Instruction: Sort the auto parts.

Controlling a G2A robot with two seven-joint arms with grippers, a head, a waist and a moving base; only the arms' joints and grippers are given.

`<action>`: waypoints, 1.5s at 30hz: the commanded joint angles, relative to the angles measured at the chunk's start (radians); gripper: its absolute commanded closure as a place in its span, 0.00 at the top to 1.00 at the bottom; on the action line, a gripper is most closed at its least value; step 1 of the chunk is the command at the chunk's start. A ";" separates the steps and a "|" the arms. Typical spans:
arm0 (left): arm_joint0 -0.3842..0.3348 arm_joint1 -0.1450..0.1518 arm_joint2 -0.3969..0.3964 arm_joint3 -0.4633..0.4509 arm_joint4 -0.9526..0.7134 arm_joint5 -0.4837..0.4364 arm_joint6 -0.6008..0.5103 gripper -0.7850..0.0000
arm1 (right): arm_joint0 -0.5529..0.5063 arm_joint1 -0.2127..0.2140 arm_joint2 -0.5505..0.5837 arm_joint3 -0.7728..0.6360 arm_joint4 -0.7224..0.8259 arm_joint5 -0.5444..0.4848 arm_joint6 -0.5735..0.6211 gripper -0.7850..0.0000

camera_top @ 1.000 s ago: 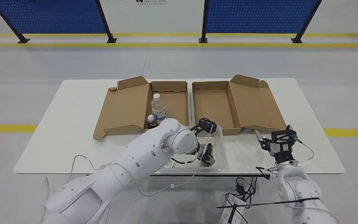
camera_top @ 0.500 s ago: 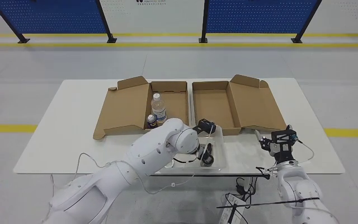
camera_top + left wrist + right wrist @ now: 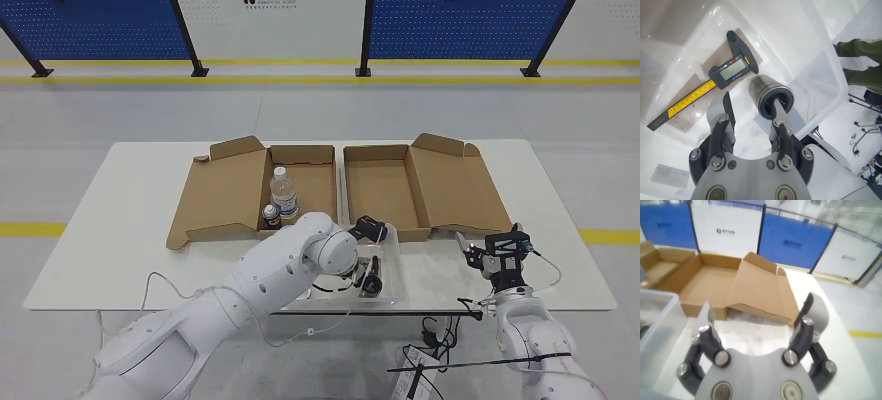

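A clear plastic bin (image 3: 838,81) at the table's front edge holds a steel linear bearing (image 3: 761,85) with a black end and a black-and-yellow digital caliper (image 3: 730,70). My left gripper (image 3: 750,98) is down inside the bin (image 3: 398,292), open. One finger (image 3: 779,108) reaches into the bearing's bore and the other finger (image 3: 728,106) stands apart beside it. In the top view the left gripper (image 3: 371,276) sits mid-bin. My right gripper (image 3: 758,303) is open and holds nothing, raised over the table near the front right (image 3: 497,250).
Two open cardboard boxes lie behind the bin. The left box (image 3: 310,180) holds a clear bottle (image 3: 283,190) and a small dark jar (image 3: 270,213) with a white cap. The right box (image 3: 385,190) (image 3: 711,275) has a bare floor, its flap folded out toward the right arm.
The left arm has shifted slightly to the right over the bin, its gripper staying at the bearing. The right arm has not moved.
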 commanded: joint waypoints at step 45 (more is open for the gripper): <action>0.022 -0.014 -0.120 -0.019 -0.006 -0.004 -0.011 0.00 | 0.000 0.000 0.000 0.000 0.000 0.000 0.000 1.00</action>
